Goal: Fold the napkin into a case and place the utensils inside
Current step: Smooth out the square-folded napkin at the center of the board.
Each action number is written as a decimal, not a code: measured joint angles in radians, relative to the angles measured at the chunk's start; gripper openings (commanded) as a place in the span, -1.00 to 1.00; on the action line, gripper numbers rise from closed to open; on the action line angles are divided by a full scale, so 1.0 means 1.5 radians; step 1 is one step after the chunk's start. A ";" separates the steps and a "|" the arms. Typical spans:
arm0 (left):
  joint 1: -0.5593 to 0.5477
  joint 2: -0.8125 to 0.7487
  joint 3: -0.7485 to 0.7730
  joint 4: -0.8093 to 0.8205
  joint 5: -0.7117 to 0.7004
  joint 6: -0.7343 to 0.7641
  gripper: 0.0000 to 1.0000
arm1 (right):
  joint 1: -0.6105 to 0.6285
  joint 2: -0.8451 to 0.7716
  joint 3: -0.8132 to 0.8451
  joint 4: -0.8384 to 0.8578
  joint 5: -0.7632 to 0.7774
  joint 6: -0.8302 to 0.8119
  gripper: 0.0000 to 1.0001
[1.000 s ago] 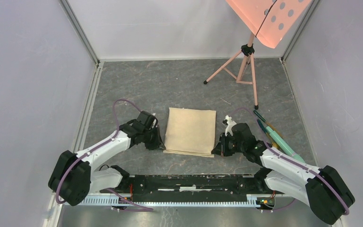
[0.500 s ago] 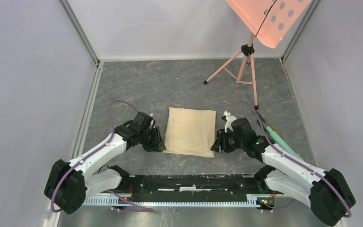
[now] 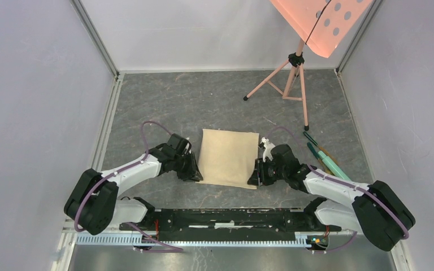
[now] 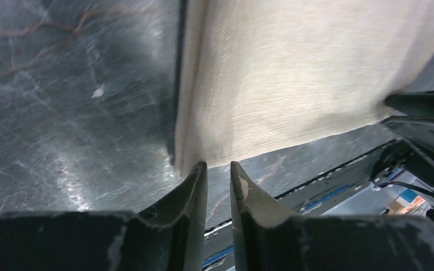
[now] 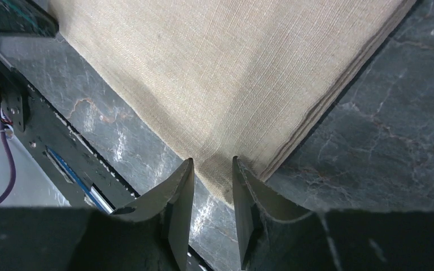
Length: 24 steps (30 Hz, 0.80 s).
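**Left gripper and right gripper at the near corners of the napkin**

The left gripper sat low on the tabletop. Its two fingers were drawn almost together, with only a thin slit between them. One near corner of the napkin met the fingertips, but it could not be told whether the cloth was actually nipped. The right gripper stood the same way, fingers slightly apart, with the other near corner lying in the gap between them. A firm pinch could not be confirmed there either.

Over the last second both grippers had stayed almost in place. The grippers had already been at the cloth's near corners. The napkin itself had not shifted. It lay flat between the two grippers, already doubled, with stacked layers showing along the edge beside the right gripper.

This looked like the grasp for a further fold being set up, so the case was not yet made. The utensils lay untouched on the outer side of the right gripper and a little beyond it, next to a mint-green cylinder. They were too small to make out in detail.
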 measured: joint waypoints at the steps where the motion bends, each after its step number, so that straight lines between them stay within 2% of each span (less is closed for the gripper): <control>1: 0.000 0.000 -0.015 0.005 0.000 -0.001 -0.45 | 0.000 0.004 -0.002 -0.001 0.000 -0.001 -0.20; 6: 0.000 0.001 -0.038 0.025 0.001 -0.007 -0.47 | 0.016 0.066 0.065 0.000 0.002 -0.012 -0.02; 12: 0.000 -0.016 -0.039 0.022 -0.001 -0.007 -0.43 | 0.038 0.240 0.257 0.078 -0.021 -0.018 0.01; 15: 0.000 -0.030 -0.038 0.023 -0.002 -0.007 -0.45 | 0.052 0.343 0.347 0.130 -0.040 -0.005 -0.05; 18: 0.000 -0.021 -0.038 0.024 -0.009 -0.007 -0.49 | 0.069 0.431 0.417 0.178 -0.058 0.016 -0.19; 24: 0.000 0.007 -0.038 0.037 -0.016 -0.007 -0.51 | 0.085 0.565 0.493 0.268 -0.089 0.064 -0.22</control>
